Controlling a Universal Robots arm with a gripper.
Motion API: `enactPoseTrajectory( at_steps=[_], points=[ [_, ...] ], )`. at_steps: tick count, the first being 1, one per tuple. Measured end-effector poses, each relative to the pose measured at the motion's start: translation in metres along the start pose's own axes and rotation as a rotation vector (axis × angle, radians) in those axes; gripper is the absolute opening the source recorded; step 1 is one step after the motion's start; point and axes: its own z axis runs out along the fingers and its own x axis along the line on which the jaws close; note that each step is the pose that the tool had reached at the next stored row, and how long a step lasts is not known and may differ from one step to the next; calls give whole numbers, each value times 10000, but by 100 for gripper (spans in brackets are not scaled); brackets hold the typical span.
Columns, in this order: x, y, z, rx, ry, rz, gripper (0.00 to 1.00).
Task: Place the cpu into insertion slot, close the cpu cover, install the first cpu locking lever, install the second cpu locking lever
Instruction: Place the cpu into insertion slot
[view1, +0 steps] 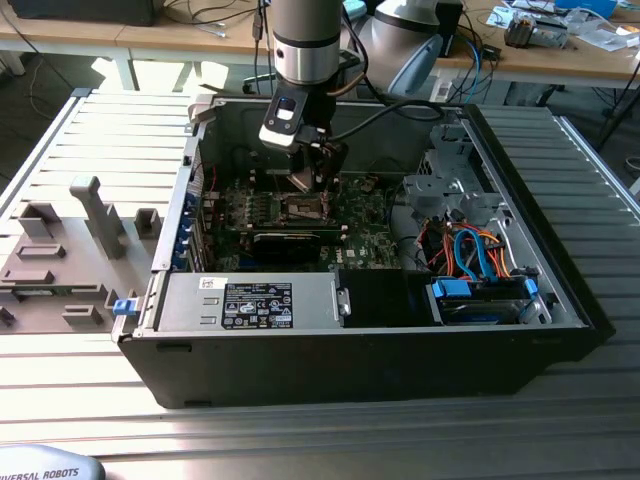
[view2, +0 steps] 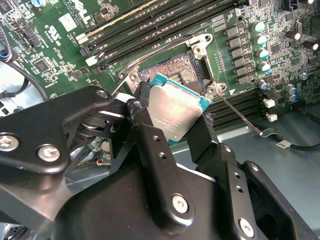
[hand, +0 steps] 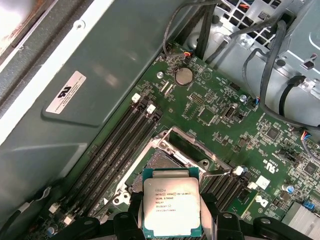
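One arm reaches down into one open computer case lying on a ribbed metal surface. Its pincer hangs above the middle of the green motherboard. In both wrist views the pincer is clamped on the single cpu. Its two black fingers press on opposite edges, and the chip's silver top faces up. The cpu is held level or nearly so, in the air just beside and above the one insertion slot, apart from it. The slot's dark contact field lies bare. The cpu cover looks swung up off the slot, though its angle is hard to judge. One thin locking lever sticks out free from a corner of the slot's frame. Long black memory slots run beside the slot, and one round coin cell sits further off on the board.
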Motion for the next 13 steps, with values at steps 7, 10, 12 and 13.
enactPoseTrajectory(
  at_steps=[7,10,12,13],
  points=[
    [0,0,4,0,-5,70,54],
    [0,0,5,1,-6,93,54],
    [0,0,6,1,-7,114,54],
    [0,-1,6,1,-8,125,54]
  ],
)
